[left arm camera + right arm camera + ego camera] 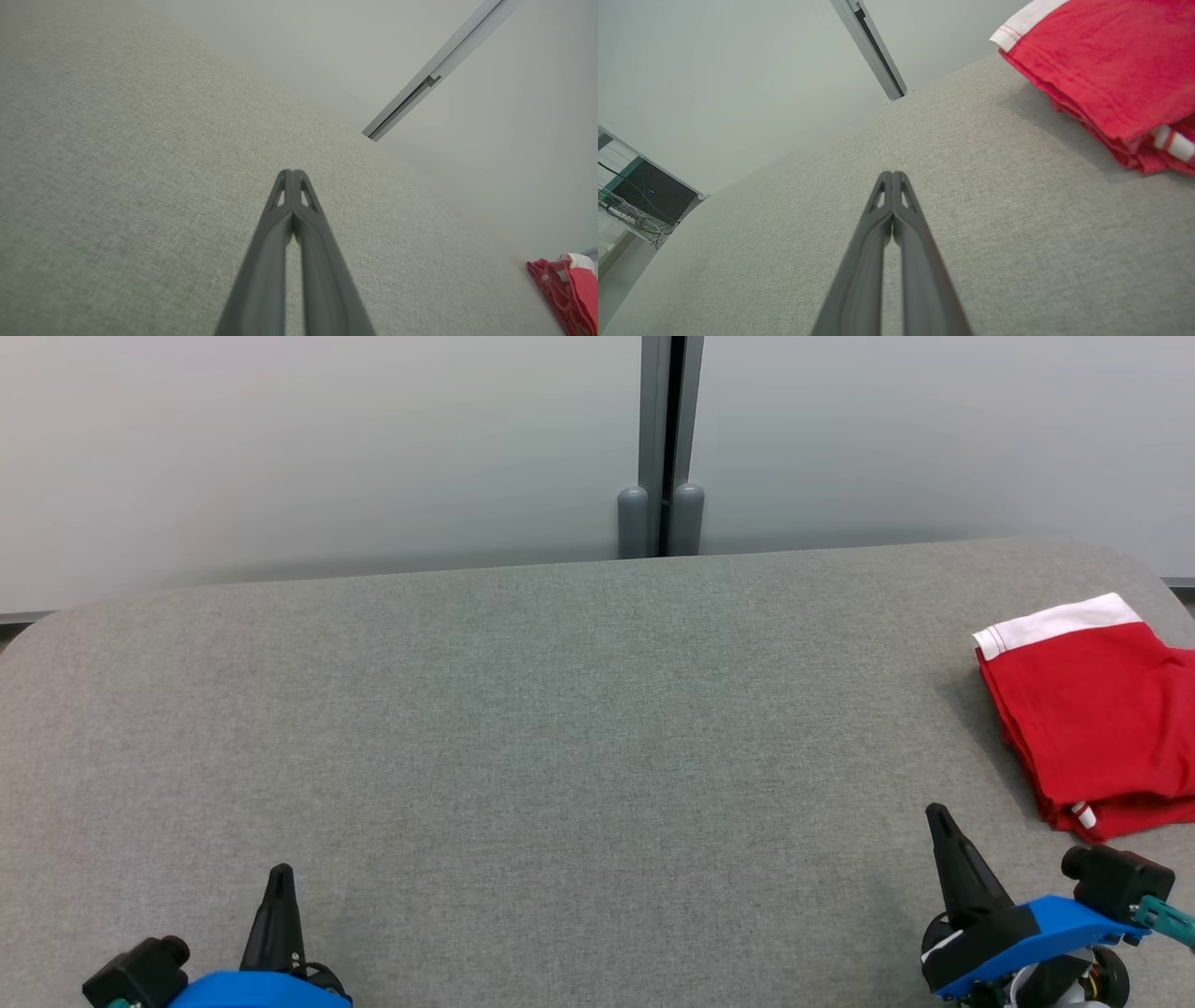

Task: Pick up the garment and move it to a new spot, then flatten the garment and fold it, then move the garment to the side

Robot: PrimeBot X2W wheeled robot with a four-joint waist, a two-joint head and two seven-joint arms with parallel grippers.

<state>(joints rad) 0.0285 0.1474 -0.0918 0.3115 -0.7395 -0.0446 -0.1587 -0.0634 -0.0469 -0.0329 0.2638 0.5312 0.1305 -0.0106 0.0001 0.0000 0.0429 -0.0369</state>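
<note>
Red folded white-banded garment (1092, 719): laid at 3 o'clock on grey fabric table (560, 709).
Left gripper (280, 872): clenched, empty.
Right gripper (936, 814): clenched, empty.

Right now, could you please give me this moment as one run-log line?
garment: red, folded, at right edge of table | left fingers: shut, empty | right fingers: shut, empty, clear of garment
</note>
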